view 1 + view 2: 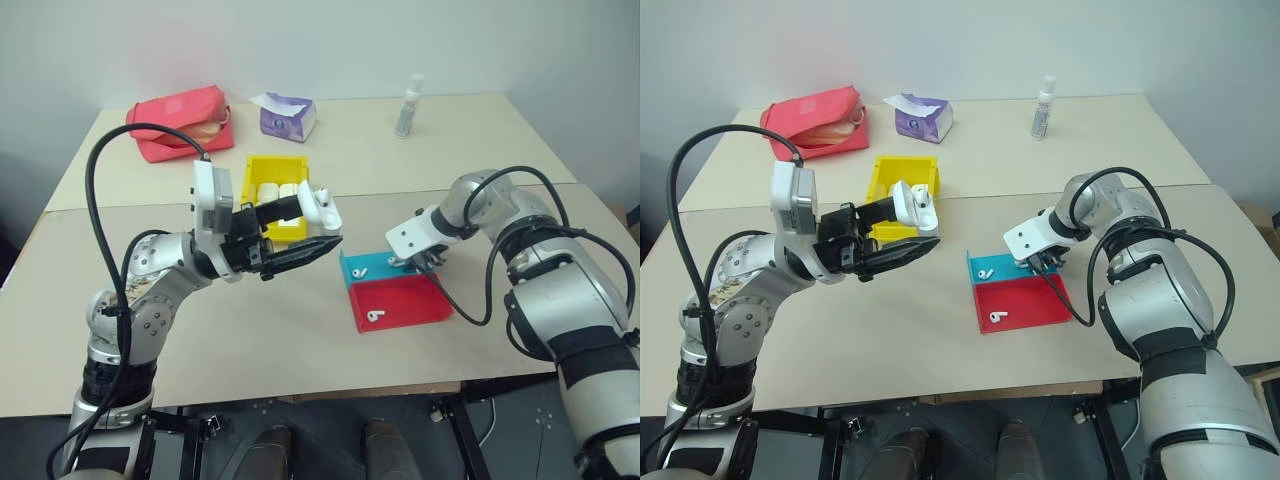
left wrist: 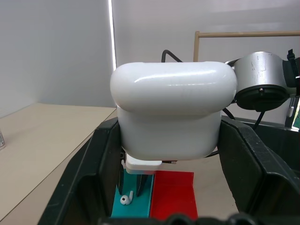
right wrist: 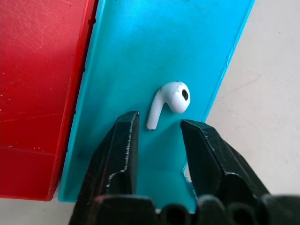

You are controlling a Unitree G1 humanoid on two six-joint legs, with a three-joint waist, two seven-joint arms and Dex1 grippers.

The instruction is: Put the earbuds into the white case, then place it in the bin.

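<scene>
The right wrist view shows an earbud [image 3: 169, 103] on the blue tray [image 3: 136, 51] before the parted right hand [image 3: 158, 126], while the left hand [image 1: 300, 232] grips the case [image 1: 318, 207].

No readable text, labels, brands or numbers on anything

head stereo downward; right wrist camera close on trays [image 3: 140, 56]

A glossy white case [image 2: 173, 112], white earbuds [image 3: 169, 101], a blue tray [image 3: 140, 56], red tray [image 3: 42, 70] and yellow bin [image 1: 262, 172].
</scene>
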